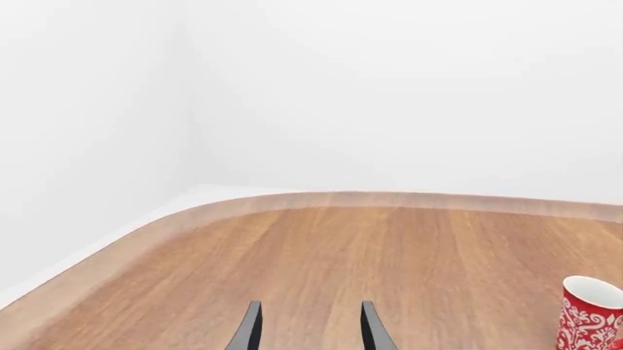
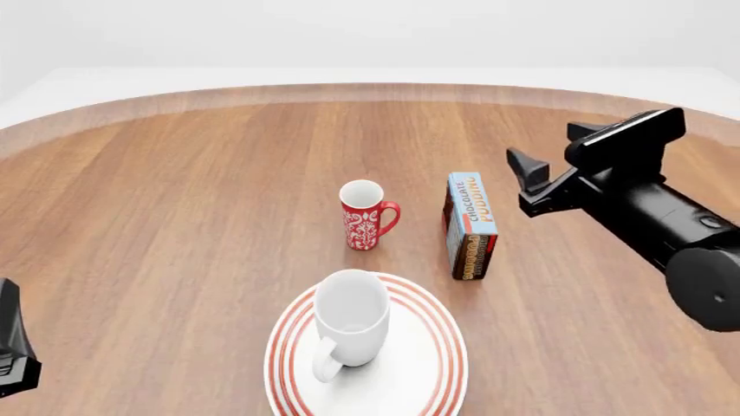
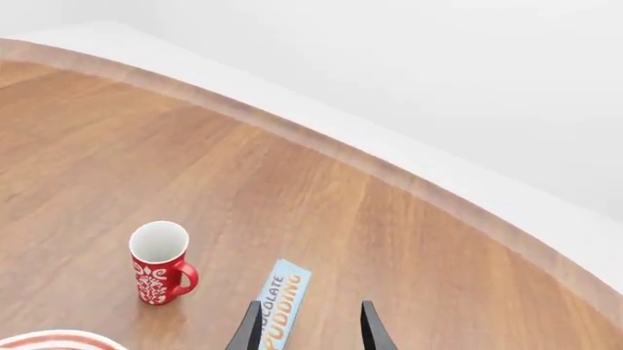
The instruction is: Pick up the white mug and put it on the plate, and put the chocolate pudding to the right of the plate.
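The white mug [image 2: 350,319] stands upright on the red-ringed plate [image 2: 434,373] at the near middle, handle toward me. The chocolate pudding box [image 2: 470,225] stands on its edge beyond the plate's right side, close to it. My right gripper [image 2: 543,166] is open and empty, hovering just right of and above the box; in the right wrist view its fingertips [image 3: 251,324] straddle the box [image 3: 280,300], and the plate's rim [image 3: 54,340] shows. My left gripper [image 1: 309,328] is open and empty over bare table; only part of that arm [image 2: 12,351] shows at the near left.
A slim red mug with white pattern [image 2: 364,215] stands upright behind the plate, left of the box; it also shows in the right wrist view [image 3: 160,262] and the left wrist view [image 1: 589,315]. The table's curved far edge [image 2: 370,89] meets a white wall.
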